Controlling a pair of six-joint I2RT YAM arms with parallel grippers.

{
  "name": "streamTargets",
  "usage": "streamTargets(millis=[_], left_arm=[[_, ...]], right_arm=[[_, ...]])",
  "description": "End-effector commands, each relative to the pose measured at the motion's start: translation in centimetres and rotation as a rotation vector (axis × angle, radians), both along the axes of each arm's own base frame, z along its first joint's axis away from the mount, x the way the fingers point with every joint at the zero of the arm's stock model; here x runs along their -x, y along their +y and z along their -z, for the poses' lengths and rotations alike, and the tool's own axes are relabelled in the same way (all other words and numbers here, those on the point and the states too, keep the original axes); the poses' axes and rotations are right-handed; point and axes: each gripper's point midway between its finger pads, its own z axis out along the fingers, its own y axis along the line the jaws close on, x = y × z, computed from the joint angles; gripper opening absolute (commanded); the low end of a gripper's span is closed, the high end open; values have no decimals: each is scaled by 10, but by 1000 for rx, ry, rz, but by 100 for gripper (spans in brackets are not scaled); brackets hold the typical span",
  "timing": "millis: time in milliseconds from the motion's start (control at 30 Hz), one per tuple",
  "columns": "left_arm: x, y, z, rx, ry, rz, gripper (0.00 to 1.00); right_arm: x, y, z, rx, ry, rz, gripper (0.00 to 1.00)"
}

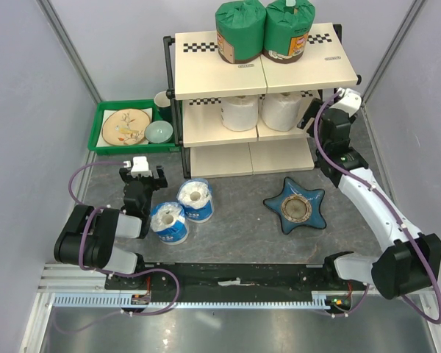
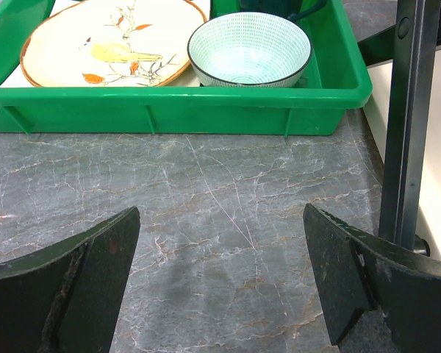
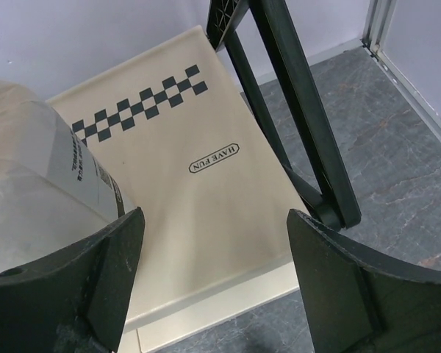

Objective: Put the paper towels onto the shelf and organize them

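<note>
**A:** Since the overhead view takes in the whole bench, how far along does it look?

**B:** About two thirds, I'd judge. The shelf [image 1: 206, 77] carries two green rolls [image 1: 240, 31] on the top board and two white rolls [image 1: 239, 112] on the middle one. Two blue-and-white rolls [image 1: 195, 199] stand on the table [image 1: 235, 243], just beside the left gripper [image 1: 142, 179].

**A:** And its wrist camera?

**B:** Jaws spread, nothing between them. It faces the green tray [image 2: 176, 99] with its plate [image 2: 110, 40] and bowl [image 2: 248, 48], not the rolls.

**A:** The right wrist?

**B:** The right gripper [image 1: 325, 104] is released too, at the shelf's right end. A white roll sits just beside its left finger, and I can't tell whether they touch. The lowest board looks the likely home for the last pair.
</note>
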Motion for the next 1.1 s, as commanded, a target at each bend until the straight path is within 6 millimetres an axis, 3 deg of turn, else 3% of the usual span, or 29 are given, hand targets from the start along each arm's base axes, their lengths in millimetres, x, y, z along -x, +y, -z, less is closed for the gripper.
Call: streamTargets(millis=[0,733,1067], left_arm=[[-6,1,-15,-2,-53,-4,99],[-6,1,-15,-2,-53,-4,99],[-6,2,-15,-3,-55,-5,99]], right_arm=[[-13,6,-25,-14,-89,-44,87],[-21,31,-10,-65,-99,-180,87],[-19,37,-12,-69,-109,-219,87]])
